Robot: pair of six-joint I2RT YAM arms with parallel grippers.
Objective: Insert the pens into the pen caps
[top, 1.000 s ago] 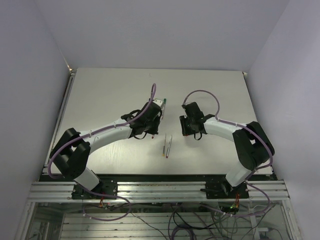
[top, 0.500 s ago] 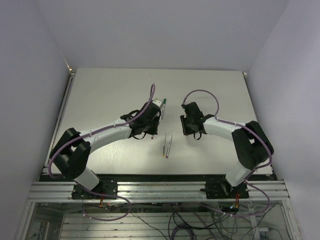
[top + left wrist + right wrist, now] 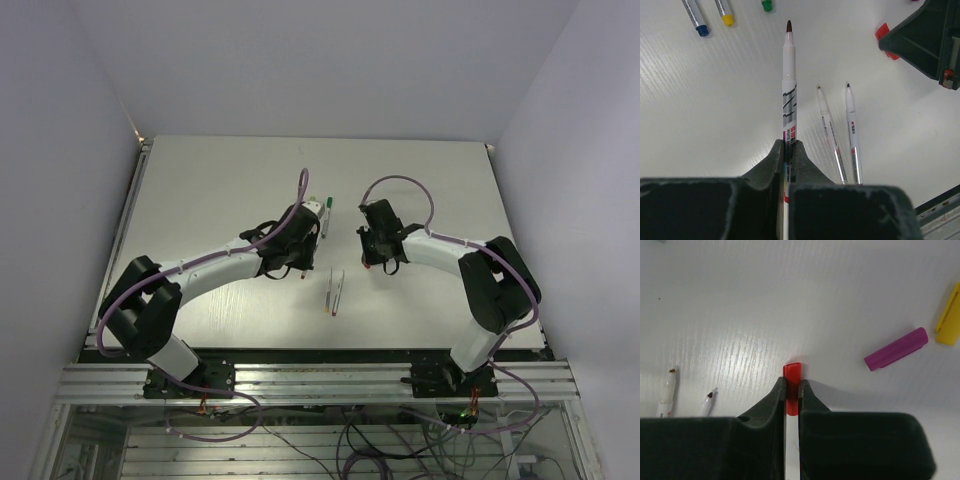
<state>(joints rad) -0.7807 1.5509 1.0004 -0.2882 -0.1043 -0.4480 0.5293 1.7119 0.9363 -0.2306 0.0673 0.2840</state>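
Observation:
In the left wrist view my left gripper [image 3: 789, 146] is shut on a white pen [image 3: 789, 90], whose bare dark tip points away from me above the table. Two uncapped pens [image 3: 840, 130] lie side by side just to its right, also seen in the top view as a pair of pens [image 3: 335, 290]. My right gripper [image 3: 792, 389] is shut on a red pen cap [image 3: 792, 371] that rests on the table. From the left wrist that red cap [image 3: 883, 33] shows beside the right gripper's dark fingers [image 3: 922, 40].
A purple cap [image 3: 896, 348] and a yellow cap [image 3: 950, 315] lie to the right of the right gripper. Three capped pens, blue [image 3: 701, 30], yellow [image 3: 727, 19] and green [image 3: 767, 5], lie beyond the held pen. The white table [image 3: 200, 200] has raised rails on its edges.
The right gripper has shifted a little to the left and its jaws have closed on the red cap. The left arm with its pen has barely moved.

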